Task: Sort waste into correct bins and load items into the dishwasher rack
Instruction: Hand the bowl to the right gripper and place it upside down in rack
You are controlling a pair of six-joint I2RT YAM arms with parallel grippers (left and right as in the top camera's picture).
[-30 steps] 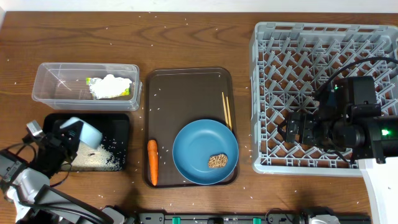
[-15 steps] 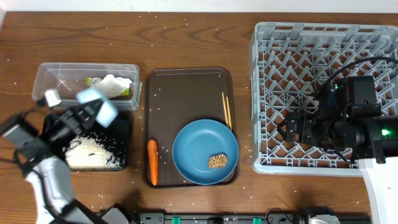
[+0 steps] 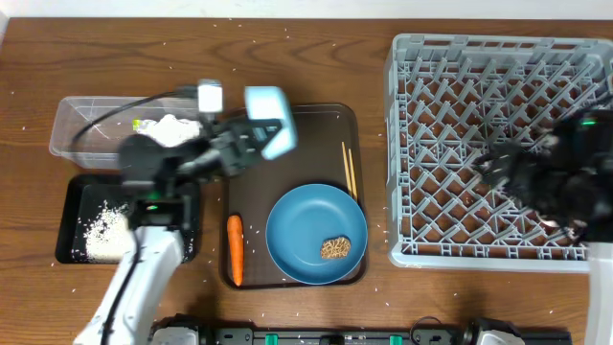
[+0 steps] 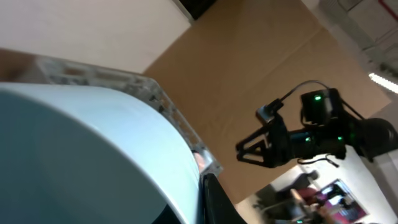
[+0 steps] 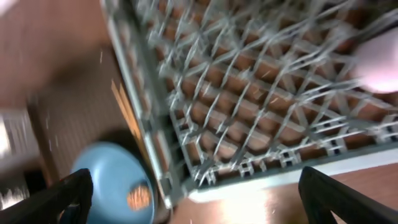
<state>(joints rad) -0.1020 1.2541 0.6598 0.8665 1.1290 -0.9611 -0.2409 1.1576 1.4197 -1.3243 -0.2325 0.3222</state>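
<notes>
My left gripper [image 3: 251,132] is shut on the light blue cup [image 3: 267,119] and holds it in the air over the far left corner of the brown serving tray. The cup fills the lower left of the left wrist view [image 4: 93,155]. My right gripper [image 3: 498,172] is open and empty over the front of the grey dishwasher rack [image 3: 479,86]. The blue plate [image 3: 306,225] holds the brown food chunk [image 3: 334,249]. The carrot [image 3: 235,249] and chopsticks [image 3: 349,168] lie on the serving tray. Rice [image 3: 103,228] lies in the black tray [image 3: 72,192]. The napkin [image 3: 174,129] and yellow wrapper [image 3: 140,125] are in the clear tub [image 3: 81,144].
The brown serving tray [image 3: 287,172] sits mid-table between the bins and the rack. Loose rice grains are scattered over the wooden table. The right wrist view shows the rack's front left corner [image 5: 186,174], the plate [image 5: 106,180] and a blurred pale pink thing [image 5: 379,62] in the rack.
My left arm has swung the light blue cup up and to the right, from over the black tray to over the serving tray. My right arm has shifted right over the rack.
</notes>
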